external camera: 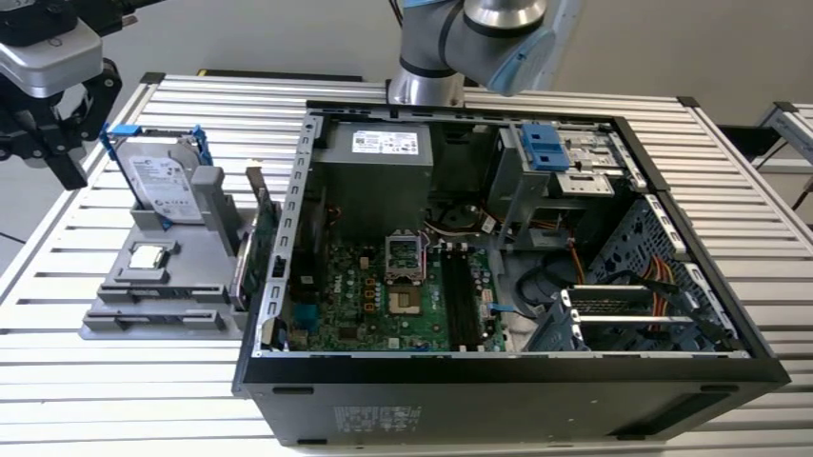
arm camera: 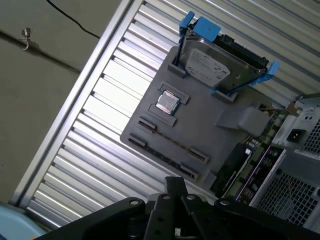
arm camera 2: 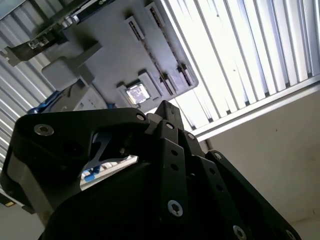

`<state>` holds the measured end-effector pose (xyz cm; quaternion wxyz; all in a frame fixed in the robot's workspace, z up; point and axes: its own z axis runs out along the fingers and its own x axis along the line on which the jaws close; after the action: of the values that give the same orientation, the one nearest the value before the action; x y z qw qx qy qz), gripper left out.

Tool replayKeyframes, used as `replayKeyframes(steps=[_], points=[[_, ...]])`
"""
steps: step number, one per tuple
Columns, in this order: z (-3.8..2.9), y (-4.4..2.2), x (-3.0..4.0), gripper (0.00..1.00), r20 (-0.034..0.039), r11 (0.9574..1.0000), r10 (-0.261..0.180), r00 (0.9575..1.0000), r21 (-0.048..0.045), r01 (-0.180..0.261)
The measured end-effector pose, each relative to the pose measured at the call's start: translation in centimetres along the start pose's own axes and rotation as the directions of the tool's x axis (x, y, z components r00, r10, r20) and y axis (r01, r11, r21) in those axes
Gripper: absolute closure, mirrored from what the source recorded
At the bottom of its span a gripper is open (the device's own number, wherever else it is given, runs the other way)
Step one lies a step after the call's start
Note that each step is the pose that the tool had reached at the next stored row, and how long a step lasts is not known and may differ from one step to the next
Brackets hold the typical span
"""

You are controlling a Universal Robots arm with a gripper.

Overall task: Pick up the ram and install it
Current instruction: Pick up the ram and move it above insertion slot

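In the first wrist view the ram (arm camera: 171, 141) looks like a thin dark line, edge-on, between two pairs of clips on the grey holder tray (arm camera: 200, 135). My gripper (external camera: 41, 167) hangs closed above the tray at the exterior view's left. It holds nothing. The open computer case (external camera: 508, 367) lies on its side beside the tray. On its green motherboard (external camera: 368, 295), long black memory slots (external camera: 460, 295) run beside the processor socket.
A silver hard drive (external camera: 163, 186) in blue brackets stands at the tray's far end, and a small square chip (external camera: 150, 255) sits mid-tray. A larger green board (external camera: 261, 248) stands upright between tray and case. The arm's base (external camera: 426, 86) rises behind the case.
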<state>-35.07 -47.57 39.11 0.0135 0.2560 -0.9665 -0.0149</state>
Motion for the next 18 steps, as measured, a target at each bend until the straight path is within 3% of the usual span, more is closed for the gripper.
replayKeyframes(steps=[18], points=[[0.01, 0.00, 0.00, 1.00, -0.0041, 0.9934, -0.115, 0.9934, 0.0018, 0.115]])
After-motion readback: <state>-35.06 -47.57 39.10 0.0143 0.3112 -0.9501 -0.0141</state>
